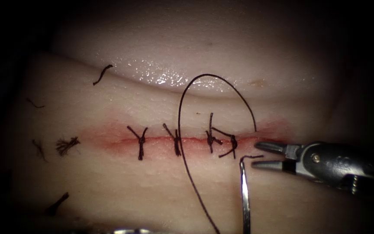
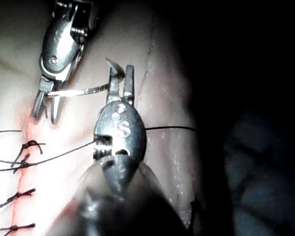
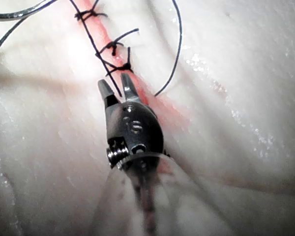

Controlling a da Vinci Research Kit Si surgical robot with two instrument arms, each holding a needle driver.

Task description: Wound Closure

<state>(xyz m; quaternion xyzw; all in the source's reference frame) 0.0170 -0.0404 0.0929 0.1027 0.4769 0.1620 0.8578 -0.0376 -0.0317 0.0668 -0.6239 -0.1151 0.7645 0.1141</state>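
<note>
The right arm's dark, wristed needle driver (image 1: 256, 155) comes in from the right with its two jaws parted, one tip over the right end of the cut and the other just below it. It grips nothing. The thread-bearing tail end of the curved steel needle (image 1: 244, 195) lies just off the lower jaw tip; in the left wrist view that tail sits between the spread jaws.

The left arm's silver needle driver (image 2: 122, 73) is clamped on the needle. It seems to grip close to the pointed end, since a short hooked tip shows past its jaws, though the angle makes the exact spot hard to judge. The needle is out of the tissue, held above the surface near the right end of the cut.

The thin black thread (image 1: 187, 95) leaves the needle's tail as a short curl. A long loop rises from the right end of the cut, arcs over the far side and sweeps back down across the cut between the second and third stitches.

The straight, reddened cut (image 1: 156, 139) in the pale pork tissue (image 1: 152, 190) carries four tied black stitches (image 1: 141, 142). Red fluid (image 1: 109, 139) tints its margins. Short cut ends of thread (image 1: 67, 145) lie scattered on the tissue left of the cut.
</note>
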